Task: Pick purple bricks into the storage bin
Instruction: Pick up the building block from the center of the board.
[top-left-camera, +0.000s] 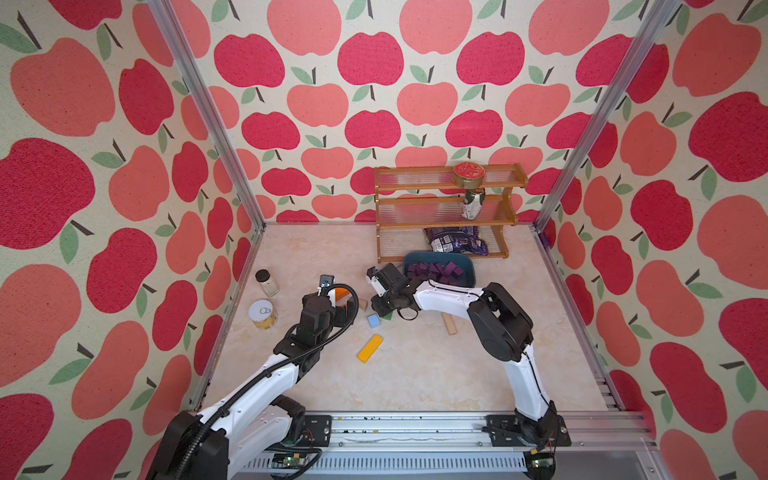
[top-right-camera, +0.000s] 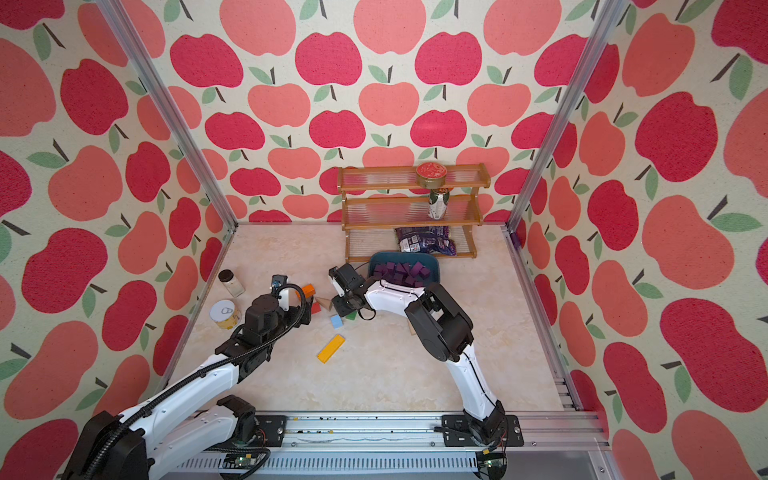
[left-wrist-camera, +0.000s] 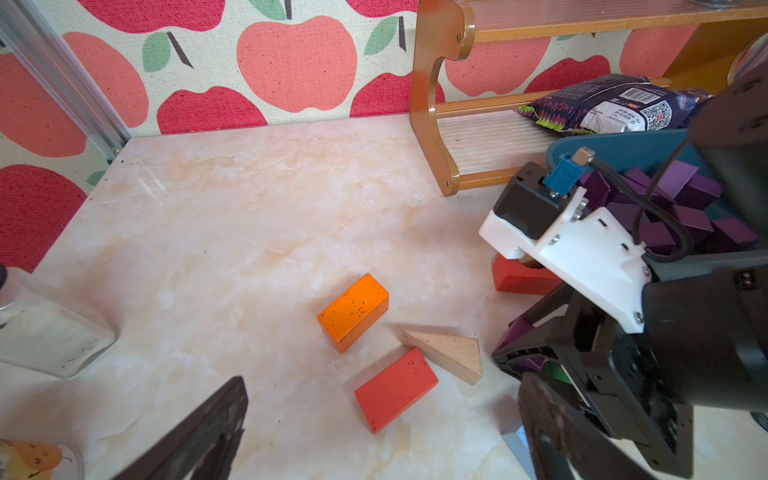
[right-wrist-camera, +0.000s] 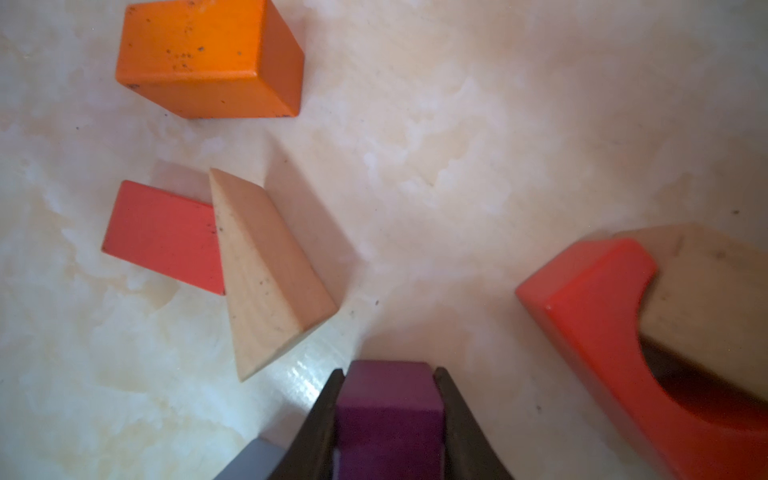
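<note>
Storage bin (top-left-camera: 468, 269) is sitting on the tabletop (top-left-camera: 415, 374) just in front of the bottom tier of the wooden shelf rack (top-left-camera: 444, 205), in both top views. It is holding a loose pile of purple bricks (top-left-camera: 436, 272), mostly cubes, leaning at mixed angles and filling much of the floor of the bin; the left wrist view is showing the same pile (left-wrist-camera: 685, 195) behind the right arm. One more purple brick (right-wrist-camera: 388, 419) is sitting outside the bin, with the right gripper (right-wrist-camera: 389, 395) clamped on it from both sides, fingers pressing flat against its faces. This gripper is reaching low over the tabletop near the bin; cannot tell whether the brick is touching the surface. Left gripper (left-wrist-camera: 384, 382) is standing wide apart with nothing between its fingers, hovering over an orange block (left-wrist-camera: 353, 311), a red block (left-wrist-camera: 395, 388) and a plain wooden wedge (left-wrist-camera: 446, 353). A red arch block (right-wrist-camera: 602, 332) is lying just beside the held brick. A purple snack bag (top-left-camera: 455, 243) is lying on the rack's bottom tier, a drink can (top-left-camera: 473, 203) is standing on the middle tier and a round tin (top-left-camera: 468, 174) on the top. A lidded glass jar (top-left-camera: 267, 282) and a pull-tab can (top-left-camera: 262, 314) are standing near the left wall; contents not discernible.
</note>
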